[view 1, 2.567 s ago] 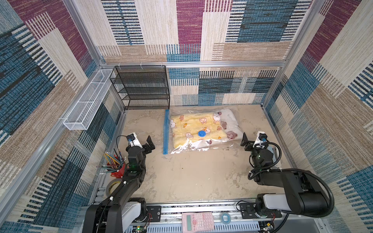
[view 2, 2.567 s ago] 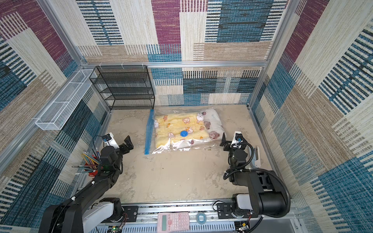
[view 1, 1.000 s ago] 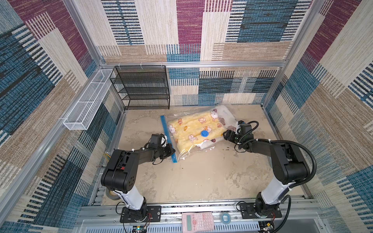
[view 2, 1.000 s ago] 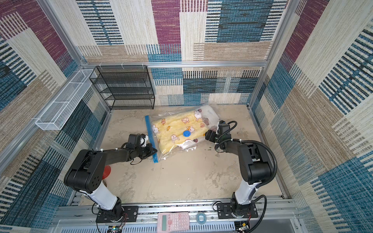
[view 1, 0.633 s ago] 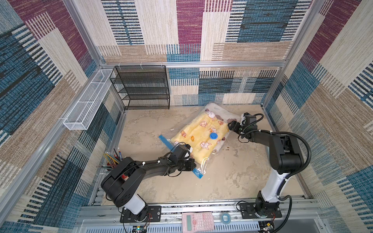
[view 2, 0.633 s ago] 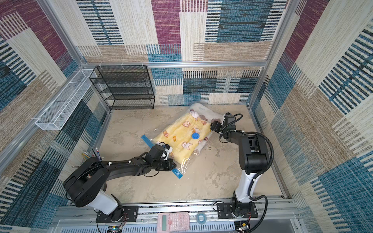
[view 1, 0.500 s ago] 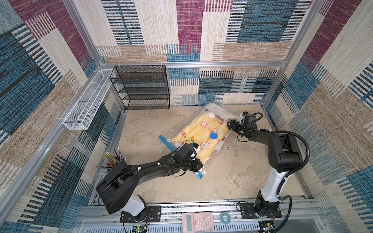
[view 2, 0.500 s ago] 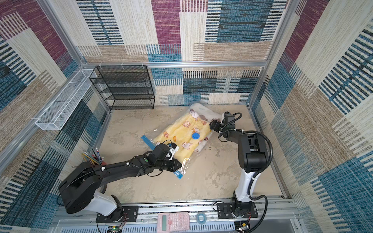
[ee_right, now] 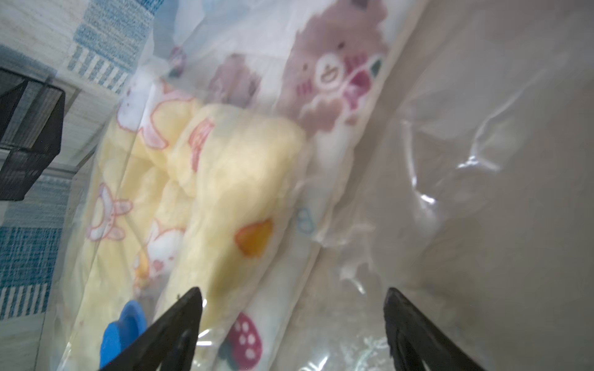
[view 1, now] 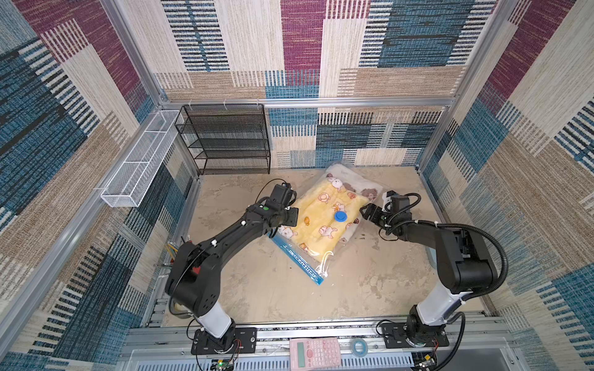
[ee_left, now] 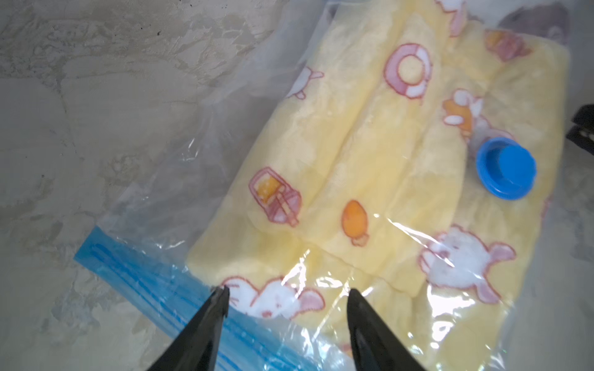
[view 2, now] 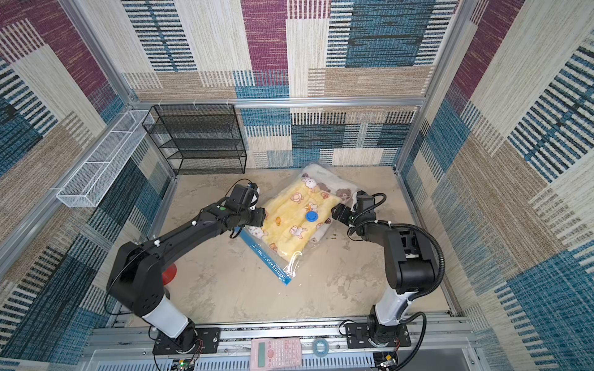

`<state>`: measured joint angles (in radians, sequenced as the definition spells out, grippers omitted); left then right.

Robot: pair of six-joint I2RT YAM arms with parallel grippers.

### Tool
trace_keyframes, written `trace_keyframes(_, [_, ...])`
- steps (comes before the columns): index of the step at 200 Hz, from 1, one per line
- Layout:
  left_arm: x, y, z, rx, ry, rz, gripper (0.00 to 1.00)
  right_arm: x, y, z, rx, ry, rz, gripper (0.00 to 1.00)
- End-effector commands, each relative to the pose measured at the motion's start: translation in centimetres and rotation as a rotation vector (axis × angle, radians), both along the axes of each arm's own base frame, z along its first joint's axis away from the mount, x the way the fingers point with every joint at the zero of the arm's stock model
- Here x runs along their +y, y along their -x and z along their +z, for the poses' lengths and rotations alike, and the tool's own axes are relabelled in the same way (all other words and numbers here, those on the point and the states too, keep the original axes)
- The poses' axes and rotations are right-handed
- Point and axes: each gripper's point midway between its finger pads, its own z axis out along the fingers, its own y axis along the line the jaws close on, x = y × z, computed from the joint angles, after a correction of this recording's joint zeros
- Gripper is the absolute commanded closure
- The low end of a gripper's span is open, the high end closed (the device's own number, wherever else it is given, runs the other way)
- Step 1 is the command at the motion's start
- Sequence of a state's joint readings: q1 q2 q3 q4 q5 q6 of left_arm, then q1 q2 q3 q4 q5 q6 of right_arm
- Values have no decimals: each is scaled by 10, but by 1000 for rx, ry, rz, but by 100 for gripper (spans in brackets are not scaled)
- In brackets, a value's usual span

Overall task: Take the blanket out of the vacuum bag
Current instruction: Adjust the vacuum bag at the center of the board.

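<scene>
The vacuum bag (view 1: 325, 261) lies slantwise on the tabletop (view 1: 276, 289), with the yellow blanket (view 1: 321, 208) inside it and the blue valve cap (view 1: 340, 216) on top. Its blue zip strip (view 1: 297, 255) runs along the near edge. The left gripper (ee_left: 287, 292) is at the strip's left end, jaws partly apart and gripping nothing (whether the tips touch the plastic is unclear). The right gripper (ee_right: 293, 290) is spread wide beside the bag's right edge, empty
</scene>
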<state>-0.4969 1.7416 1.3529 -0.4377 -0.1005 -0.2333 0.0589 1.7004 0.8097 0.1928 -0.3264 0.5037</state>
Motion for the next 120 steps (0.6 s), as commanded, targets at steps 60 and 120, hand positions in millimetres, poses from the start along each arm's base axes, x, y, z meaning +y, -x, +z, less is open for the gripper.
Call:
trace_keyframes(60, [10,-49,-82,270,41,-21,43,40,-2,-9,11,-55,99,13])
trace_keyframes(120, [14,37,-109,337,204,33,54,49,-24,-5,-1,-54,138,18])
